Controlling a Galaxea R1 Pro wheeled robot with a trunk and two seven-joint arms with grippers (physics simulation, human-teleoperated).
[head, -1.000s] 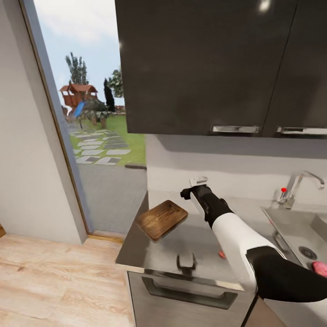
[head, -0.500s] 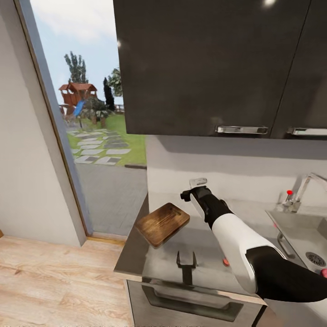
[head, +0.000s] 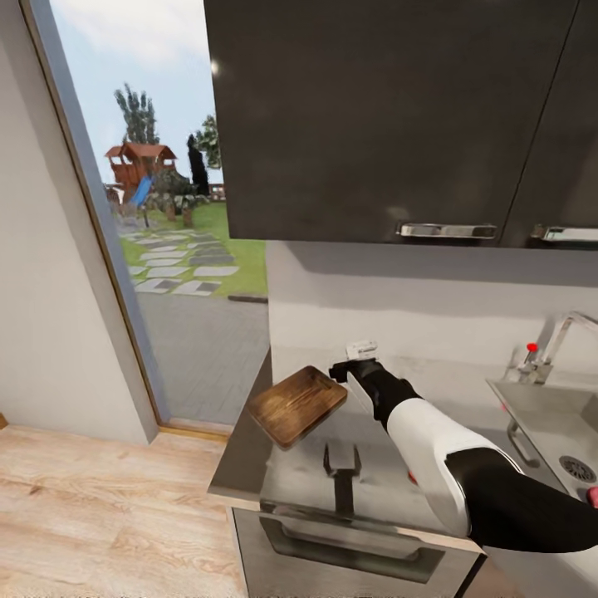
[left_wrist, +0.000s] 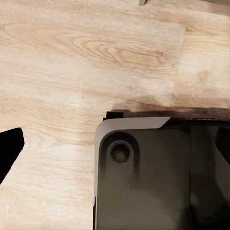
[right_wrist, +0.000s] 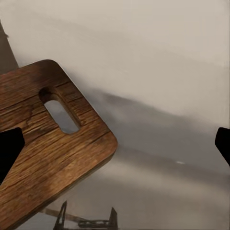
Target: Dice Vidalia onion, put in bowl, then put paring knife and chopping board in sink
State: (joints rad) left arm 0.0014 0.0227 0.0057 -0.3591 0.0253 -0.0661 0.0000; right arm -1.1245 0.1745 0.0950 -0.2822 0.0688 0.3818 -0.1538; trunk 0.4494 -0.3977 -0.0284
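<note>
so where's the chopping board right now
In the head view the chopping board lies at the countertop's left end near the window, just left of the right gripper. In the right wrist view its slotted handle end sits beside the fingers.

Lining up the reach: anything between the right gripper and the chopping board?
Nothing. In the right wrist view the chopping board lies just ahead of the open fingertips over bare countertop. The head view shows the right gripper beside the board's corner.
</note>
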